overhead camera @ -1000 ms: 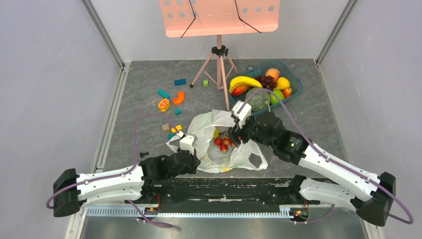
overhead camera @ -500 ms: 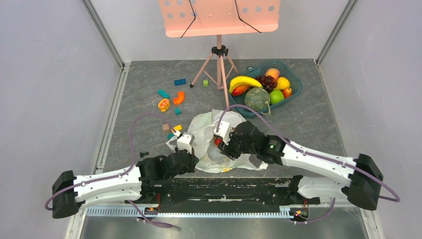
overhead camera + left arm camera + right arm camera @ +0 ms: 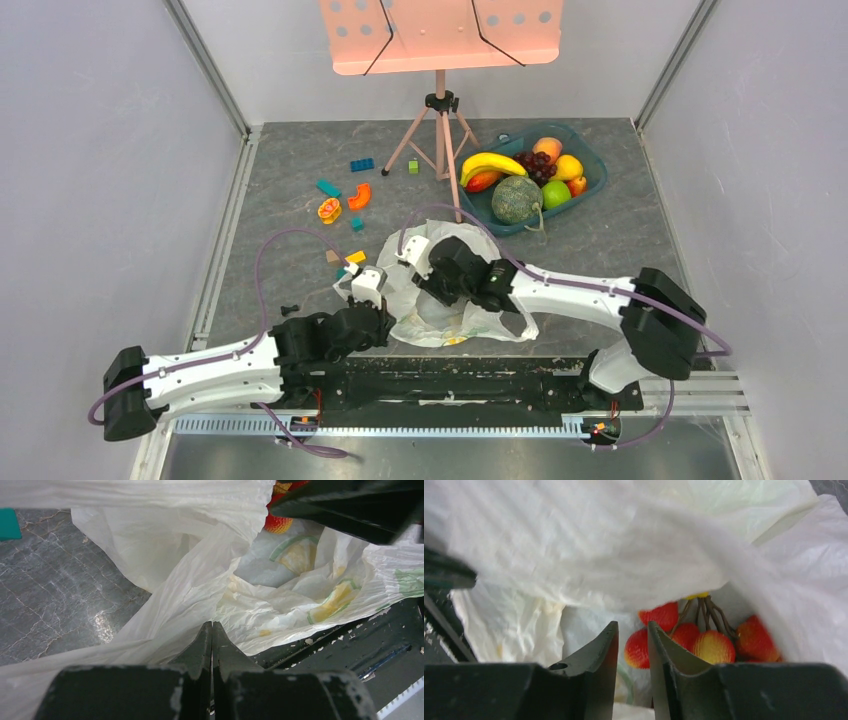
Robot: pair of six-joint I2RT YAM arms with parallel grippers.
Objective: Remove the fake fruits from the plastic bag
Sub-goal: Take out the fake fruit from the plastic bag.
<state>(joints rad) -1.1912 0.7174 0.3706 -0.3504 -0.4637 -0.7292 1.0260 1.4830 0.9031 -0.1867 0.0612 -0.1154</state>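
The plastic bag (image 3: 440, 322) lies crumpled at the near middle of the table, its mouth open. My left gripper (image 3: 390, 317) is shut on the bag's near-left edge (image 3: 165, 555), its tips (image 3: 212, 627) pressed together on the film. My right gripper (image 3: 432, 292) reaches into the bag's mouth. In the right wrist view its jaws (image 3: 633, 630) stand a little apart and empty, just in front of the cluster of red-pink balls (image 3: 704, 642) on brown stems. The cluster also shows in the left wrist view (image 3: 277, 524). Only a sliver of yellow shows above the stems; the bag's banana bunch is hidden.
A teal basket (image 3: 592, 187) at the back right holds a banana, a netted melon (image 3: 517, 199), grapes and other fruit. A tripod stand (image 3: 440, 140) stands behind the bag. Small toy blocks (image 3: 340, 200) lie at the back left. The black base rail (image 3: 450, 378) runs along the near edge.
My right arm has swung left and down from the bag's right side into its mouth, covering the red balls in the top view. My left gripper has kept its hold on the bag.
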